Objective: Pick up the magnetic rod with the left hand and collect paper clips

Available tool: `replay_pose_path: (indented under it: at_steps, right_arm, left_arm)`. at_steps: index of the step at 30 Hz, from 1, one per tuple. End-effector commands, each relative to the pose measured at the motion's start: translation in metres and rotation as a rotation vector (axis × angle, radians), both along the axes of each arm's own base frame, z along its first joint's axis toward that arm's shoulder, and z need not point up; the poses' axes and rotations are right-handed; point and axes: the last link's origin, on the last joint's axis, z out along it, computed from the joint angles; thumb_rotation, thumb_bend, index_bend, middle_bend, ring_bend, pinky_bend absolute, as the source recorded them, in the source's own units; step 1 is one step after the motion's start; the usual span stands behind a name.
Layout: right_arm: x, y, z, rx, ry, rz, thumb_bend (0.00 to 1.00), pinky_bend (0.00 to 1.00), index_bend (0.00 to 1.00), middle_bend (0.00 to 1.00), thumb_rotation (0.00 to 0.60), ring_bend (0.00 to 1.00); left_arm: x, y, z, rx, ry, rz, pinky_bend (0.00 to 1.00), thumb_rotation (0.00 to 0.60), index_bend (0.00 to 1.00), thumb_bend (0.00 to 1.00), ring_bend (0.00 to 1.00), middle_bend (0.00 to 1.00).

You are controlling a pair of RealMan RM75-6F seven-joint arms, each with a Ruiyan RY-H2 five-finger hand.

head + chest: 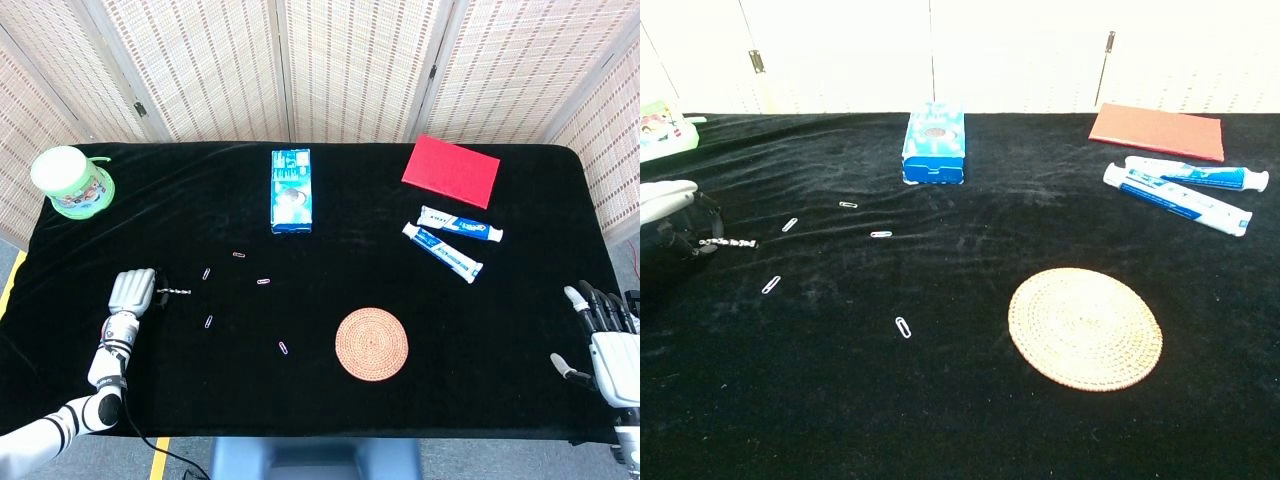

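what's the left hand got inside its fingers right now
The left hand grips one end of the magnetic rod, whose free end sticks out toward the paper clips. The held end is hidden by the fingers.

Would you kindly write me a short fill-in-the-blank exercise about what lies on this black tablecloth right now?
1. The thin magnetic rod is held by the robot's ____ hand.
2. The round woven straw coaster lies nearer the robot than the two ____ tubes.
3. The flat red book lies in the far ____ corner area of the black table.
4. The right hand holds ____.

Missing words: left; toothpaste; right; nothing
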Motion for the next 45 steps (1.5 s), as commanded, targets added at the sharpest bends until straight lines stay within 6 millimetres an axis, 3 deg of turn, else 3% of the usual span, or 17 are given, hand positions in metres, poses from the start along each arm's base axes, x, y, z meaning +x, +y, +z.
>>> replay_pose_path:
  at_steps: [1, 6, 12, 18, 30, 37, 45]
  right_arm:
    - [0.000, 0.000, 0.000, 0.002, -0.001, 0.002, 0.24, 0.00, 0.00, 0.00, 0.600, 0.00]
    - [0.001, -0.001, -0.002, 0.010, -0.001, 0.005, 0.24, 0.00, 0.00, 0.00, 0.600, 0.00]
    - [0.003, -0.001, -0.002, 0.017, -0.018, 0.025, 0.24, 0.00, 0.00, 0.00, 0.600, 0.00]
    - [0.003, -0.001, -0.004, 0.023, -0.016, 0.036, 0.24, 0.00, 0.00, 0.00, 0.600, 0.00]
    - [0.005, -0.003, -0.009, 0.063, -0.029, 0.048, 0.24, 0.00, 0.00, 0.00, 0.600, 0.00]
    - [0.008, -0.007, -0.005, 0.084, -0.050, 0.064, 0.24, 0.00, 0.00, 0.00, 0.600, 0.00]
    - [0.009, 0.006, 0.008, 0.028, -0.084, 0.110, 0.24, 0.00, 0.00, 0.00, 0.600, 0.00]
  left_arm:
    - [0.000, 0.000, 0.000, 0.007, 0.001, 0.001, 1.00, 0.600, 0.52, 0.46, 1.00, 1.00]
    - [0.001, 0.000, 0.003, 0.024, -0.004, -0.001, 1.00, 0.600, 0.55, 0.47, 1.00, 1.00]
    - [0.000, -0.002, 0.007, 0.095, 0.022, -0.039, 1.00, 0.600, 0.70, 0.59, 1.00, 1.00]
    - [0.009, -0.015, 0.016, 0.144, -0.008, -0.091, 1.00, 0.600, 0.83, 0.63, 1.00, 1.00]
    - [0.037, -0.059, 0.040, 0.175, -0.048, -0.177, 1.00, 0.600, 0.84, 0.63, 1.00, 1.00]
    - [0.062, -0.083, 0.034, 0.175, -0.072, -0.222, 1.00, 0.600, 0.84, 0.64, 1.00, 1.00]
    - [0.077, -0.087, 0.023, 0.136, -0.094, -0.226, 1.00, 0.600, 0.83, 0.65, 1.00, 1.00]
